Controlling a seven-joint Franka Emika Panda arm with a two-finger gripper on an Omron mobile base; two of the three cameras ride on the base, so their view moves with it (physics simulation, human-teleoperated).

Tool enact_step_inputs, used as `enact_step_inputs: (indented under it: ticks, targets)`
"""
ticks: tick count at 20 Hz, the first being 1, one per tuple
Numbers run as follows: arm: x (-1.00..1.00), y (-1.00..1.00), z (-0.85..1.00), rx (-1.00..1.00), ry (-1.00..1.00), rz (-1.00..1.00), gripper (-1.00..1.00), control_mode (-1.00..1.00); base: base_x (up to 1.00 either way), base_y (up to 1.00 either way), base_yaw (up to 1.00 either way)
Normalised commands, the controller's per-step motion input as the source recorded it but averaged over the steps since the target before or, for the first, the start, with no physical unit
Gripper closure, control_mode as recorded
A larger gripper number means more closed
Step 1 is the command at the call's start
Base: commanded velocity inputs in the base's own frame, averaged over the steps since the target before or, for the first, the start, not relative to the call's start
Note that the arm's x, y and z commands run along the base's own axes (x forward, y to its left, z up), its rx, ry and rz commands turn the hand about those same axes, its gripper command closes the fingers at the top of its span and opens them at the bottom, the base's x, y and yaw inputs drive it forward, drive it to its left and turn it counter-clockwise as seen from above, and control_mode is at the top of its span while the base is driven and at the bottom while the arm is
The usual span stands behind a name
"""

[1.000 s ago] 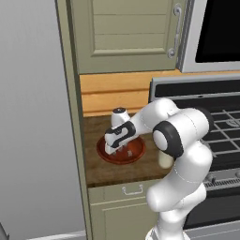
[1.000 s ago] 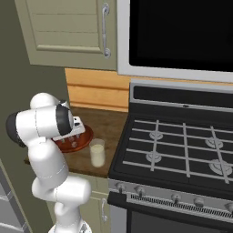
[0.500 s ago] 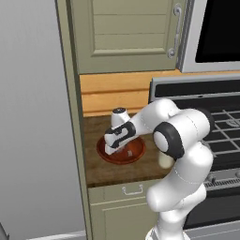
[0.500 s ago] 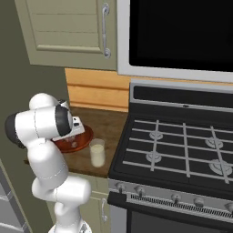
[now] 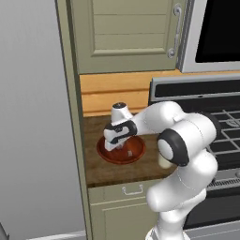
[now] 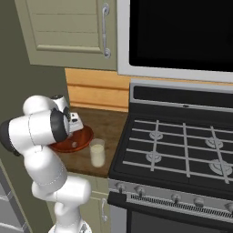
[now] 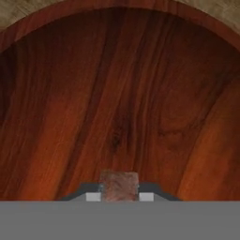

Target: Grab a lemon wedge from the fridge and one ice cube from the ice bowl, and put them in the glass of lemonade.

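- Ice bowl: reddish-brown wood w/ dark grain streaks, seen from close up; inner floor takes up most of the view.
- Bowl rim seen as curved arc along the top; tabletop, lighter wood, glimpsed beyond it at both upper corners.
- Ice cube: small, translucent, tinted by the wood behind it, at bottom centre.
- Hand: dark fingertips closed against cube's two sides, cube gripped btwn them.

The white arm bends forward and low, wrist turned down. Its claw points straight down, fingers drawn in on the ice cube.
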Motion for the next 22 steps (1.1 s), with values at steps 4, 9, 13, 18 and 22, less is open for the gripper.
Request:
enact_step_inputs:
  ticks: [4, 9, 13, 18, 22]
  targets:
    - [0.0, 0.0, 0.06, 0.0, -0.02, 0.0, 1.0, -1.0, 0.0, 0.0, 0.0]
    - [-0.04, 0.0, 0.11, 0.04, -0.08, 0.0, 1.0, -1.0, 0.0, 0.0, 0.0]
    - [-0.62, 0.0, 0.56, 0.02, -0.17, 0.0, 1.0, -1.0, 0.0, 0.0, 0.0]
    - [-0.66, -0.25, 0.96, -0.01, -0.05, -0.01, 1.0, -1.0, 0.0, 0.0, 0.0]
    - [-0.59, -0.92, 0.89, 0.0, 0.04, -0.11, 1.0, -1.0, 0.0, 0.0, 0.0]
